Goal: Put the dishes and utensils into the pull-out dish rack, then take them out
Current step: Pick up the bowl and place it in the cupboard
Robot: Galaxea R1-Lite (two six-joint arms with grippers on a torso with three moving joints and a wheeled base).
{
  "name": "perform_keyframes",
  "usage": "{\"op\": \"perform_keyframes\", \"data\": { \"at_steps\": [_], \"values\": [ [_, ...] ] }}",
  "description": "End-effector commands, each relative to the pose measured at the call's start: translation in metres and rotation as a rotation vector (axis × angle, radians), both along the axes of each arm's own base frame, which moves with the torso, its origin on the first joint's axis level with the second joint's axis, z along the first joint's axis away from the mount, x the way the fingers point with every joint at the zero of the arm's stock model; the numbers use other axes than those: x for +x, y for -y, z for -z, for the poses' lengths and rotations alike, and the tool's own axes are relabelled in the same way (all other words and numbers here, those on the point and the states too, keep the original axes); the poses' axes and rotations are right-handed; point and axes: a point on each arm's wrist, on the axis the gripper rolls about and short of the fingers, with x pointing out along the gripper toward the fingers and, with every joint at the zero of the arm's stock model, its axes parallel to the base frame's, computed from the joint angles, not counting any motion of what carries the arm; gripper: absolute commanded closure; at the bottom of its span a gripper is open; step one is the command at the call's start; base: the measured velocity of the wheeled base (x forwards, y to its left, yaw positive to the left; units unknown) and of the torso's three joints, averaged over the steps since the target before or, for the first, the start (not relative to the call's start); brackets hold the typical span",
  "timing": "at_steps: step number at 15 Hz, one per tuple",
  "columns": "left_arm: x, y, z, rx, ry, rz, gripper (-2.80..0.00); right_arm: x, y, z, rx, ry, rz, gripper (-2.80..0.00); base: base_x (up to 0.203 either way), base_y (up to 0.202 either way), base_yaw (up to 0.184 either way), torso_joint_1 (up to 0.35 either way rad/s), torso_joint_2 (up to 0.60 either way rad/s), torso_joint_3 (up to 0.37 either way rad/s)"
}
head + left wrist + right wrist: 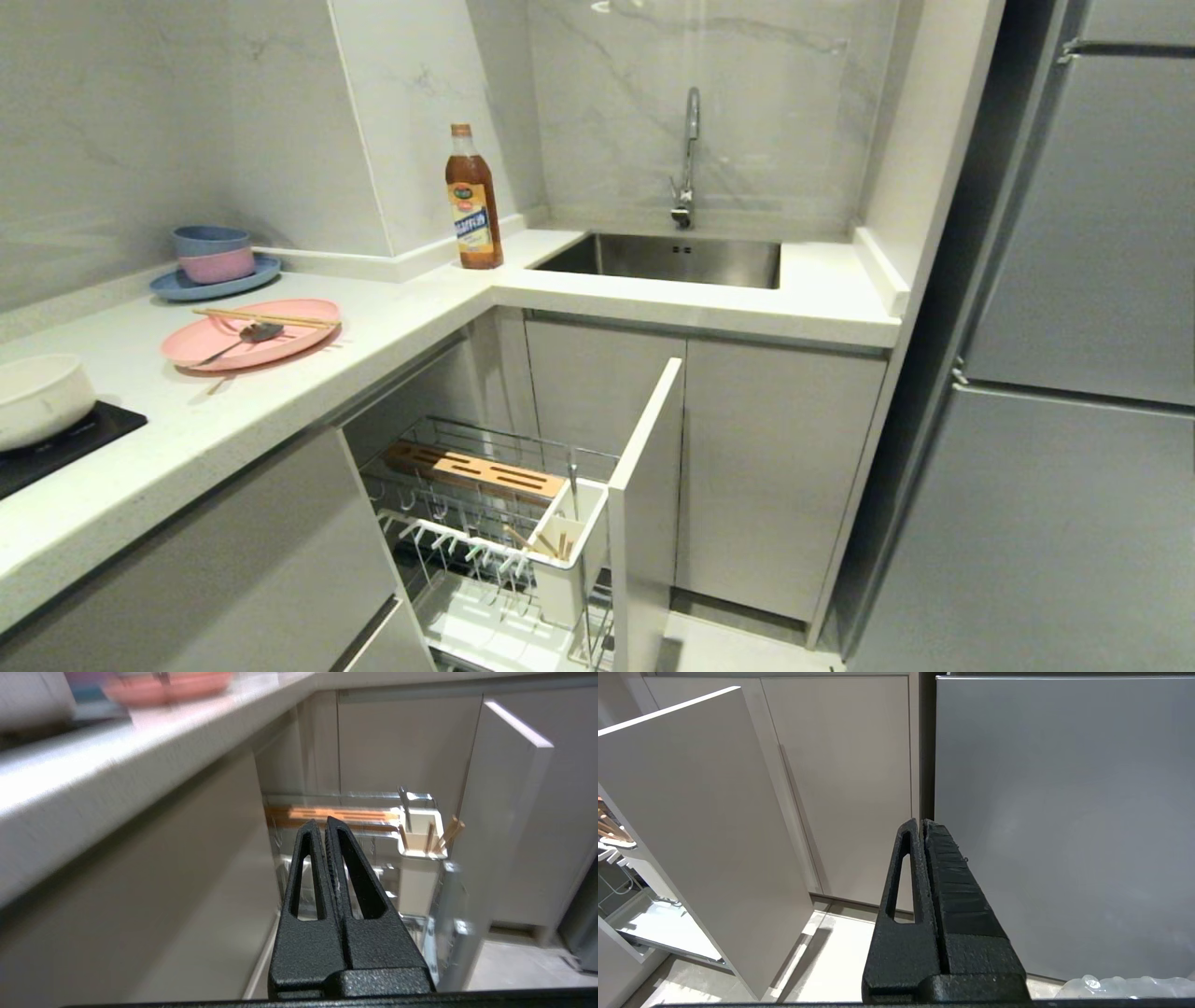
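standing open below the white countertop [597, 289], the pull-out dish rack [504, 523] shows its wooden block [471, 471] and white utensil box [569, 551], which holds a few wooden sticks. on the counter above lies the pink plate [250, 334], with the chopsticks [266, 318] and metal spoon [245, 338] resting across it (the white bowl [37, 397] sits further left on a black cooktop [65, 443]). the left gripper [325, 823] is pressed together and empty, low beside the cabinet front and pointing toward the rack. the right gripper [921, 825] is likewise pressed together, empty, facing the grey fridge door [1064, 812].
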Motion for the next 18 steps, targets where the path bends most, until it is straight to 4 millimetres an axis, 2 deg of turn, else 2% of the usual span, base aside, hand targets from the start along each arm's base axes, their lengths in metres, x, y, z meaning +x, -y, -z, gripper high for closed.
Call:
{"op": "perform_keyframes", "data": {
  "at_steps": [1, 6, 9, 18],
  "values": [
    [0.0015, 0.0001, 0.0099, -0.009, -0.060, 0.002, 0.00, 0.0002, 0.0000, 0.0009, 0.000, -0.003, 0.000, 0.00, 0.000, 0.000, 0.000, 0.000, 0.00, 0.000],
    [0.0015, 0.0001, 0.0107, -0.022, -0.068, 0.008, 0.00, 0.0001, 0.0000, 0.0006, 0.000, -0.002, 0.001, 0.00, 0.000, 0.000, 0.000, 0.000, 0.00, 0.000],
    [0.0015, 0.0001, 0.0107, -0.090, -0.068, 0.005, 0.00, 0.0002, 0.0000, 0.0007, 0.000, -0.002, 0.001, 0.00, 0.000, 0.000, 0.000, 0.000, 0.00, 0.000],
    [0.0015, 0.0000, 0.0106, -0.092, -0.066, 0.004, 0.00, 0.0002, 0.0000, 0.0008, 0.000, -0.002, 0.000, 0.00, 0.000, 0.000, 0.000, 0.000, 0.00, 0.000]
  ]
}}
